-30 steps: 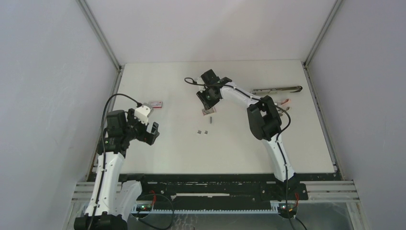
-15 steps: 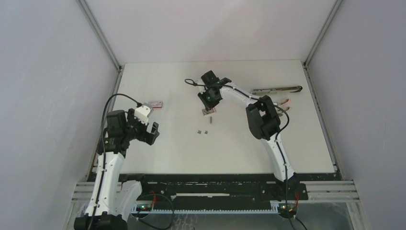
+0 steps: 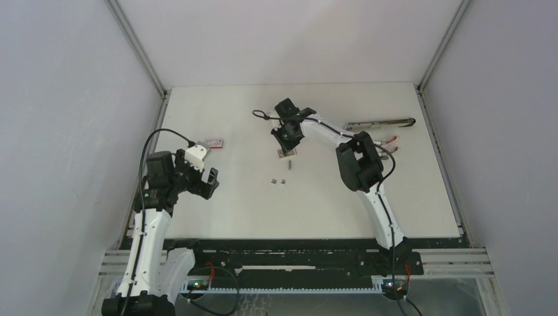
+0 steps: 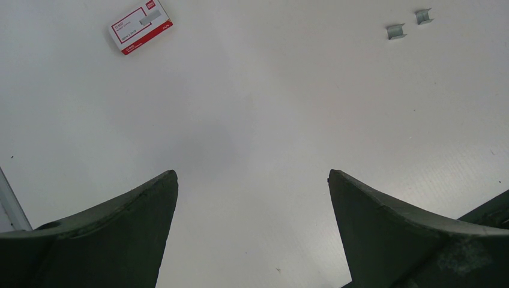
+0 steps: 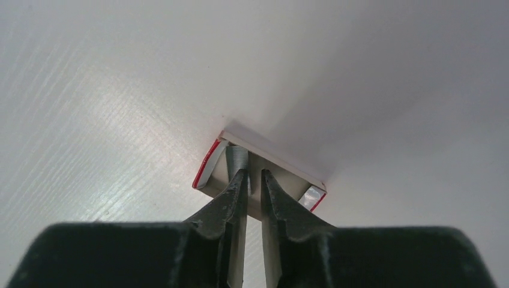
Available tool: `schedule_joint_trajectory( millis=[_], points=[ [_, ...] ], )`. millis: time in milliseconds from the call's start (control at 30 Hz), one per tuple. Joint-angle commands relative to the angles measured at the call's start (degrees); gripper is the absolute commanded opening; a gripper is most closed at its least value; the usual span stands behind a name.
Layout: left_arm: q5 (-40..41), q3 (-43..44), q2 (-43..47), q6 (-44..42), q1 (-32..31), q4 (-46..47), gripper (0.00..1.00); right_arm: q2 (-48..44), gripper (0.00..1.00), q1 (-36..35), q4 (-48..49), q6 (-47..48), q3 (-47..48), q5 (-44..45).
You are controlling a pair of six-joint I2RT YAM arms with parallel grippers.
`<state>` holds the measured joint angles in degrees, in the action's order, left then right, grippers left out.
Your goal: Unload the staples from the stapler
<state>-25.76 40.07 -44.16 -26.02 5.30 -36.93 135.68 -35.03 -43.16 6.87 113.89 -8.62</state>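
Centrally, right gripper in box, stapler far-edge.

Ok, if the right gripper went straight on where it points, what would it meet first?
The staples in the open box, just past the right gripper; depth is hard to judge.

Hovering at left with left gripper, jaws wide apart. Stretched far forward with right arm, right gripper tipped down, jaws nearly together, thin gap.
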Motion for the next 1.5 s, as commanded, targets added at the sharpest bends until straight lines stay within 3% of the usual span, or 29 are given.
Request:
schedule_joint_trajectory(
  millis=[0,33,67,900,1467],
  points=[
    [-0.9,-0.8,0.5,0.4,0.6,1.3,1.0,0.2,0.07,-0.6,0.1,0.4,2.9,0.6],
    [-0.9,-0.9,0.5,0.4,0.6,1.3,1.0,0.2,0.0,-0.6,0.1,0.2,3.0,0.7],
    [-0.9,-0.8,0.5,0.5,0.6,1.3,1.0,0.1,0.0,-0.6,0.0,0.1,3.0,0.8],
    [-1.0,-0.8,0.1,0.5,0.6,1.3,1.0,-8.9,0.0,0.7,4.5,-11.0,-3.5,1.1],
    [-1.1,-0.8,-0.3,0.5,0.6,1.5,1.0,-16.3,0.0,4.6,7.4,-14.1,-17.4,-5.9]
  ],
)
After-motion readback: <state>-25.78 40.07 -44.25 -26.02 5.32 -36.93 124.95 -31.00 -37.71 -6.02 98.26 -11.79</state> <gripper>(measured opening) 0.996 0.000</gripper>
